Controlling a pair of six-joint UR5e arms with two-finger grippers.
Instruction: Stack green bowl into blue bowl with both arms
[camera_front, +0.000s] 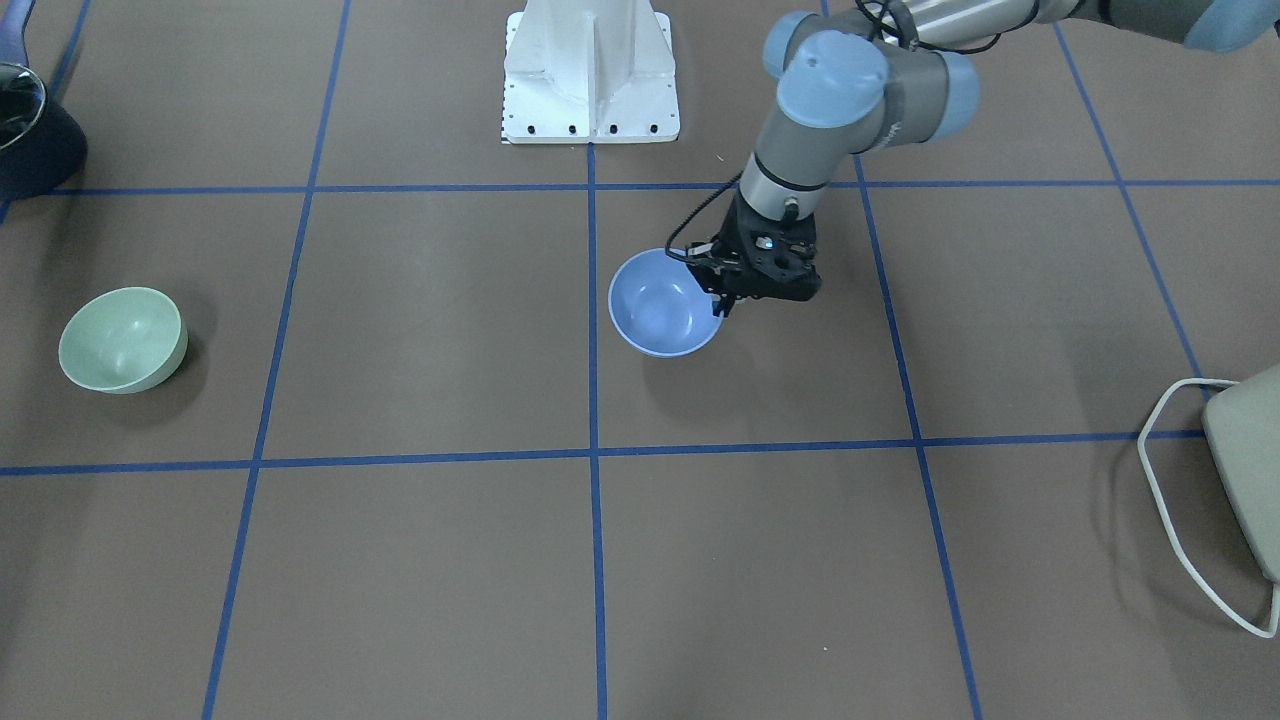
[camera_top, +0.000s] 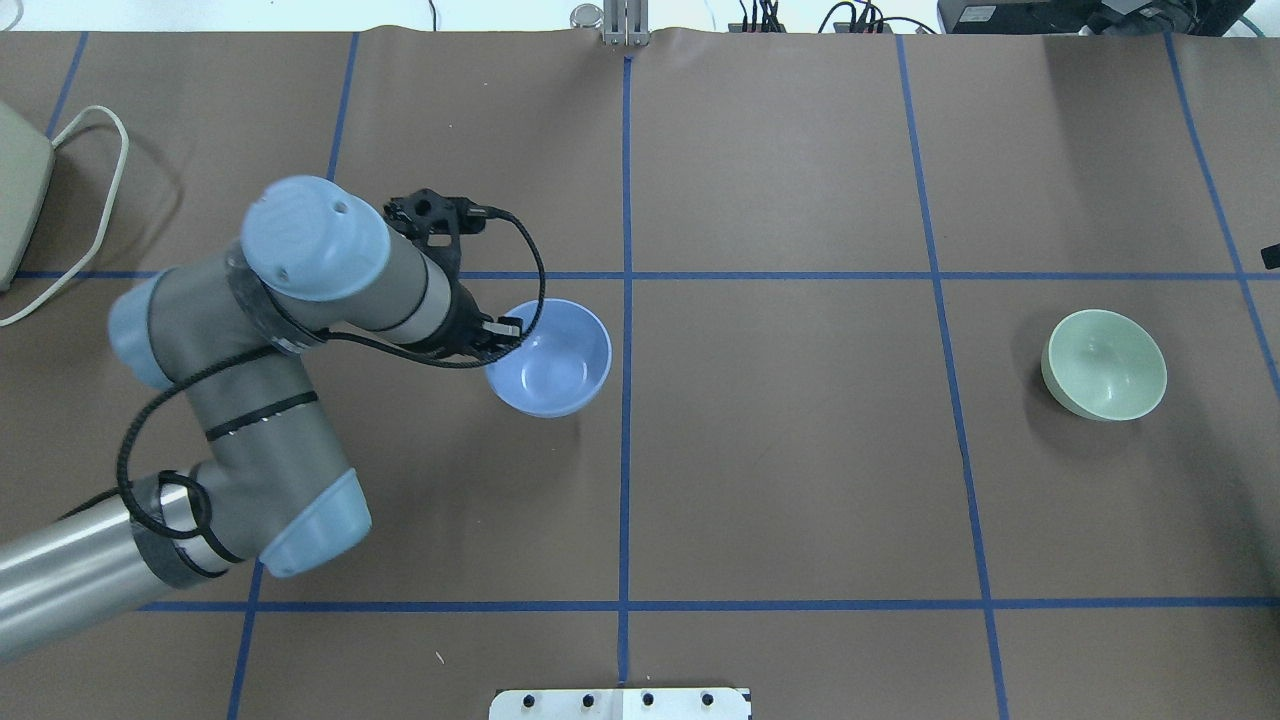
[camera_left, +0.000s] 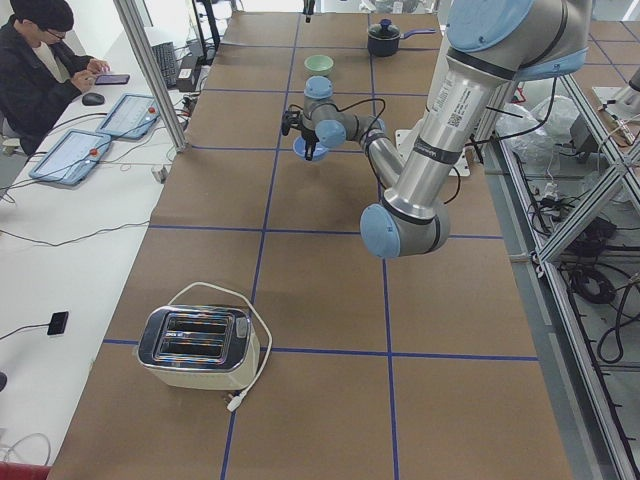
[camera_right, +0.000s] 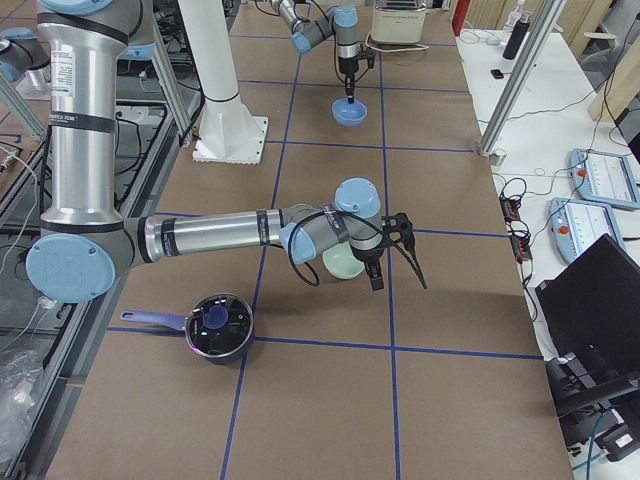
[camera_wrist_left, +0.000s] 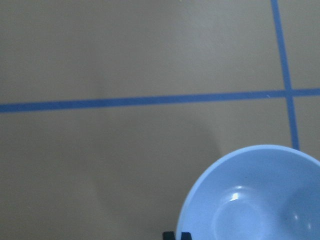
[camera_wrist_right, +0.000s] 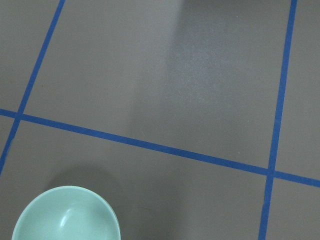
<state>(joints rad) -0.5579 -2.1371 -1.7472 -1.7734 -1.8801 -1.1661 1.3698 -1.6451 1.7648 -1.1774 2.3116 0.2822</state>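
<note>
Exterior right alone: right arm (camera_right: 200, 235) near green bowl (camera_right: 343, 265), its jaws open; left jaws tight on blue bowl (camera_front: 655, 310) rim.

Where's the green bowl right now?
In the overhead view the green bowl sits upright on the right side of the table, far from the blue bowl near the middle line.

Viewed from over the robot's shoulders, the central bowl (camera_top: 548, 358) is held above the worktop (camera_top: 800, 480) just at 9 o'clock of its middle. The left tool (camera_front: 720, 302) is at that bowl's 9 o'clock rim. The outer bowl (camera_top: 1104, 364) lies well apart at 3 o'clock, and the toaster (camera_top: 15, 190) is at the 10 o'clock edge.
</note>
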